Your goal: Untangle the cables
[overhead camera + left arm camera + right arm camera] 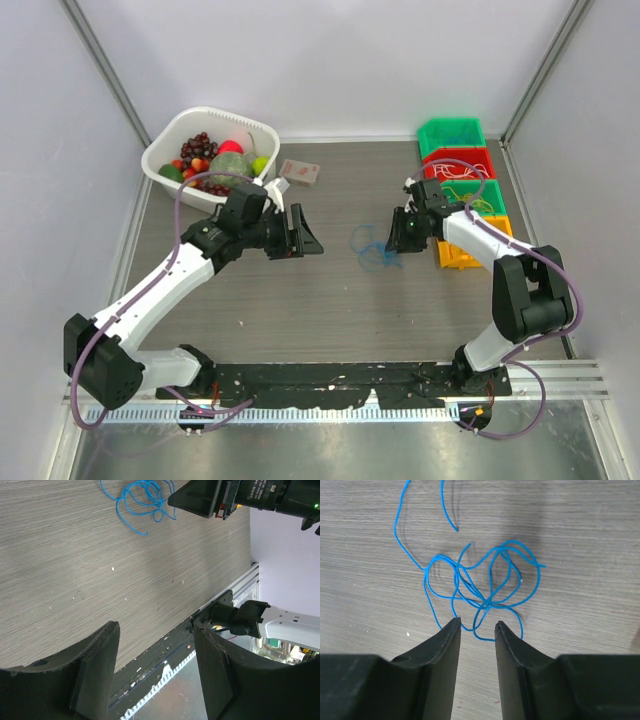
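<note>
We look down from above and behind the arm bases in the top view, far enough back to take in the whole table (330, 310); the left arm (170, 275) lies on our left. Our left wrist view sits high and rolled, facing across the table toward the right arm (260, 492), with the blue cable (142, 500) well off; our right wrist view hangs close above that same cable (486, 604), facing nearly straight down; all three views share it.
</note>
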Controlling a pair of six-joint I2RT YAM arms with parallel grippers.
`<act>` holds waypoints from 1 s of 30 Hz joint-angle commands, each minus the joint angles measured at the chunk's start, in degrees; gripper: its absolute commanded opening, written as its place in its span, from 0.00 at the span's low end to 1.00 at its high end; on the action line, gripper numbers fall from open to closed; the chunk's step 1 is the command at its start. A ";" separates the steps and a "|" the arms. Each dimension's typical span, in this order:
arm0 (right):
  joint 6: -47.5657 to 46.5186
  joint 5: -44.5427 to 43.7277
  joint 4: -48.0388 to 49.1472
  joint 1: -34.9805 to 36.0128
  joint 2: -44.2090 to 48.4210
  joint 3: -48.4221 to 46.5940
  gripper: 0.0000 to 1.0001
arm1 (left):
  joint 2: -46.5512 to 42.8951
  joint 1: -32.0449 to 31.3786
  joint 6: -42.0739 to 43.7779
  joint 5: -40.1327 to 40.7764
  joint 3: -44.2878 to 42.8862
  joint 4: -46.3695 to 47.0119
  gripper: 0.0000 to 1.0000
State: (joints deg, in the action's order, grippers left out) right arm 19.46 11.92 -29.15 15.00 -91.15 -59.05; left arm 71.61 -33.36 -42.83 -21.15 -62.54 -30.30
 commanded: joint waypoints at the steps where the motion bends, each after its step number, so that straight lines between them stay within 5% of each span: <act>1: 0.23 1.61 5.06 0.29 -0.60 0.60 0.37 | -2.00 -0.30 -1.91 -1.27 -0.65 2.62 0.64; 8: -0.48 1.96 6.29 1.87 -4.55 -1.33 0.34 | -0.34 -0.30 0.64 -1.18 -3.19 0.69 0.64; 12: -0.65 1.01 2.63 3.10 -4.47 -5.37 0.05 | 1.33 -0.21 2.39 -2.06 -6.27 0.33 0.55; 19: -1.10 7.12 -7.59 6.44 3.87 -17.23 0.01 | -2.96 0.67 4.33 -0.92 -5.84 8.31 0.50; 25: -1.01 19.33 -9.44 8.99 8.26 -24.79 0.01 | -7.19 1.20 6.17 -2.58 -2.85 20.18 0.69; 30: 0.13 28.67 -6.54 9.52 11.08 -30.33 0.01 | -6.84 1.46 11.97 -1.97 -5.48 20.11 0.77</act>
State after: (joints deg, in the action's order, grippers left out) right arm 18.79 29.98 -36.97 24.38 -83.18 -84.73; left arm 65.10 -32.40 -36.58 -22.55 -65.78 -15.18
